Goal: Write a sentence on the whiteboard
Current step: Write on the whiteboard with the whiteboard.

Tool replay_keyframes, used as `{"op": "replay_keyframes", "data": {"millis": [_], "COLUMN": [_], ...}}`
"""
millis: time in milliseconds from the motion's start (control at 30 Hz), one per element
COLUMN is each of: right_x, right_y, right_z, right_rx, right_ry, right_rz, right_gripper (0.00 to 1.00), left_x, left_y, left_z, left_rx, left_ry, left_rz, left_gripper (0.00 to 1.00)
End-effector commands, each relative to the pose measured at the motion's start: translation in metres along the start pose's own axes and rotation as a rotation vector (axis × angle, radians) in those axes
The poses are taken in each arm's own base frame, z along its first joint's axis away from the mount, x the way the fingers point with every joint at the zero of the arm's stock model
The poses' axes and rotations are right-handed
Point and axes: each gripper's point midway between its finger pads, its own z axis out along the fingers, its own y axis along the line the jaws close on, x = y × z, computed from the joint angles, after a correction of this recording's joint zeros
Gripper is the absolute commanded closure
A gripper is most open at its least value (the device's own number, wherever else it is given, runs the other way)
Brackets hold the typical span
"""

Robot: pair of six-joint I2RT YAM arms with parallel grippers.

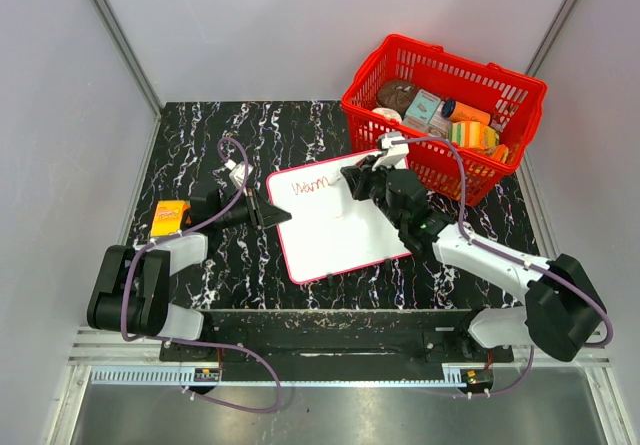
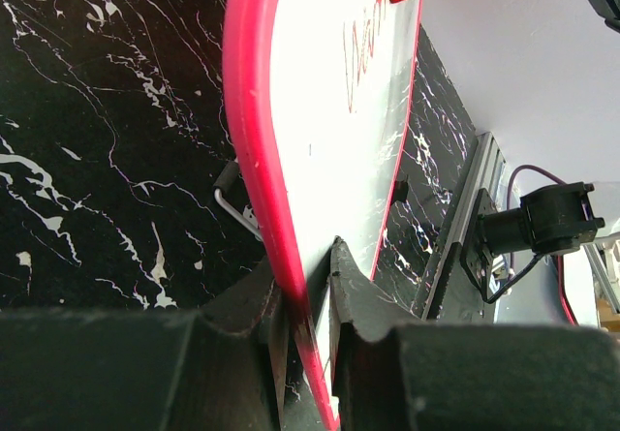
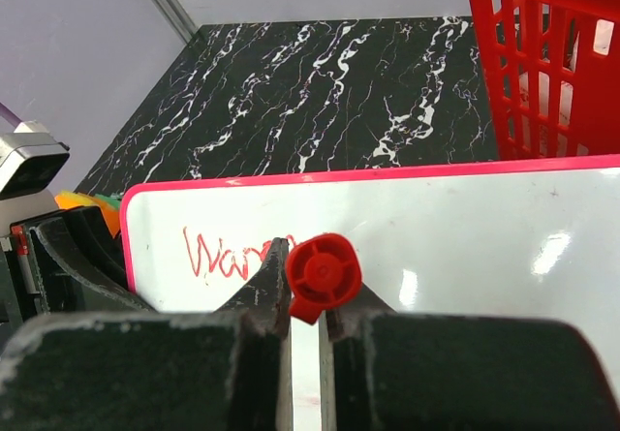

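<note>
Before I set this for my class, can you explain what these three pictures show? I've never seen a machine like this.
These are two robot arms bolted to the near edge of a black marble-patterned table. The wide picture looks down from above and behind them; the other two come from a small camera on each wrist, so each shows its own claw up close.

The left claw is shut on the edge of the whiteboard, which has a red frame. The right claw is shut on a marker with a red end, with its tip at the board. The sentence has only just begun: a few red letters, roughly "Warm".

Also on the table are a red basket holding packaged items, behind the board, and a small orange packet beside the left arm.
</note>
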Motion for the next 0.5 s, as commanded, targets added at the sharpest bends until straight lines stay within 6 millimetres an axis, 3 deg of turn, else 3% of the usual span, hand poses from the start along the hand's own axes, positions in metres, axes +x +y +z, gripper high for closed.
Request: {"op": "replay_keyframes", "data": {"millis": [0, 300, 467], "right_x": [-0.027, -0.046, -0.038], "right_y": [0.006, 0.010, 0.007], "right_z": [-0.009, -0.005, 0.007], "right_rx": [-0.029, -0.028, -0.005], "right_ry": [-0.074, -0.123, -0.107], "right_rz": [0.018, 0.017, 0.007], "right_gripper": [1.00, 1.00, 1.00], "left_x": [-0.006, -0.006, -0.006], "left_y": [0.024, 0.024, 0.024], "left_z": [0.005, 0.005, 0.005], "left_rx": [-0.109, -0.109, -0.109], "left_ry": [-0.026, -0.026, -0.026], "left_rz": [0.166, 0.166, 0.166], "left_gripper": [1.00, 1.00, 1.00]}}
